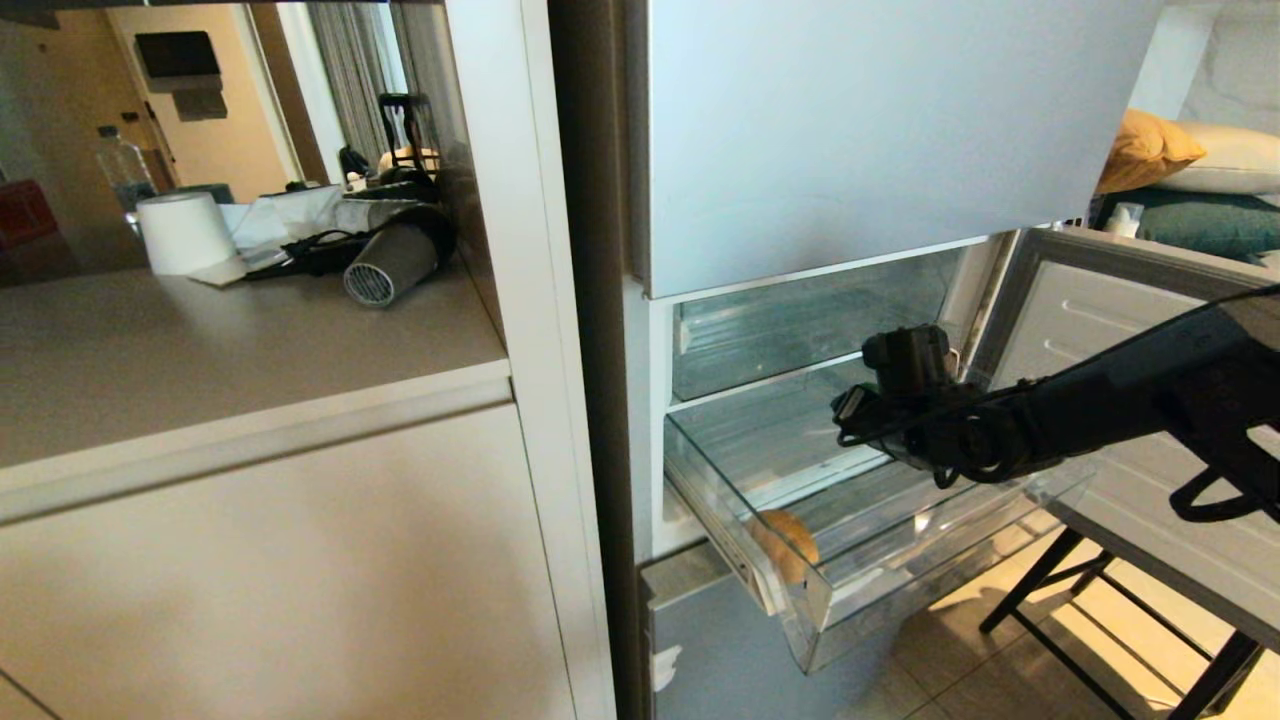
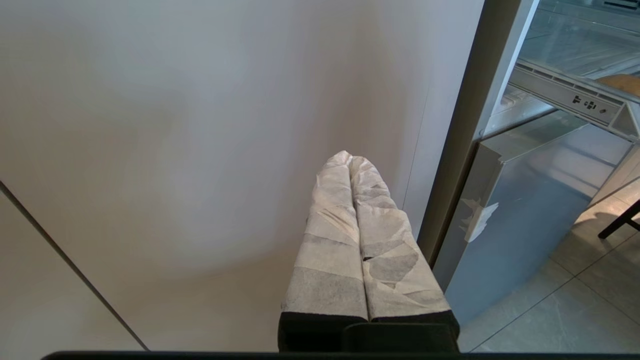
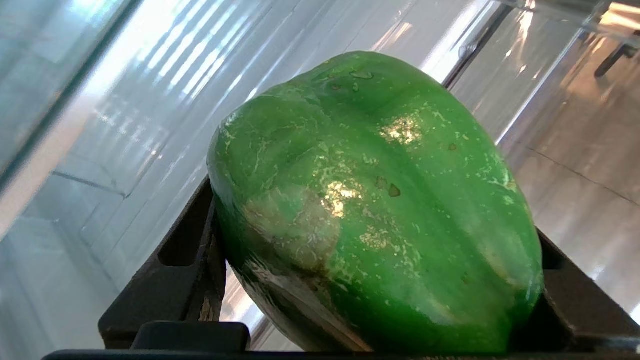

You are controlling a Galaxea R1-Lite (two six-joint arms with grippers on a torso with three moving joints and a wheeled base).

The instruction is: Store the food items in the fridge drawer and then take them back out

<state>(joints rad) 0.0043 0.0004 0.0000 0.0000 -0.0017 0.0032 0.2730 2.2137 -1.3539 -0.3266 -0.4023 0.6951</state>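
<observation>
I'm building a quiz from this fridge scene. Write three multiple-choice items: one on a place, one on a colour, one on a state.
1. Where does the potato lie?
A. In the pulled-out clear fridge drawer, near its front left corner
B. On the beige counter
C. On the floor

2. What colour is the bell pepper?
A. Red
B. Yellow
C. Green

3. What state is the right claw in?
A. Empty and wide open
B. Closed around the bell pepper
C. Shut on the potato

Answers:
1. A: the head view shows the tan potato behind the drawer's clear front wall.
2. C: the right wrist view shows glossy green skin.
3. B: the right wrist view shows a black finger on either side of the pepper, over the drawer.
</observation>
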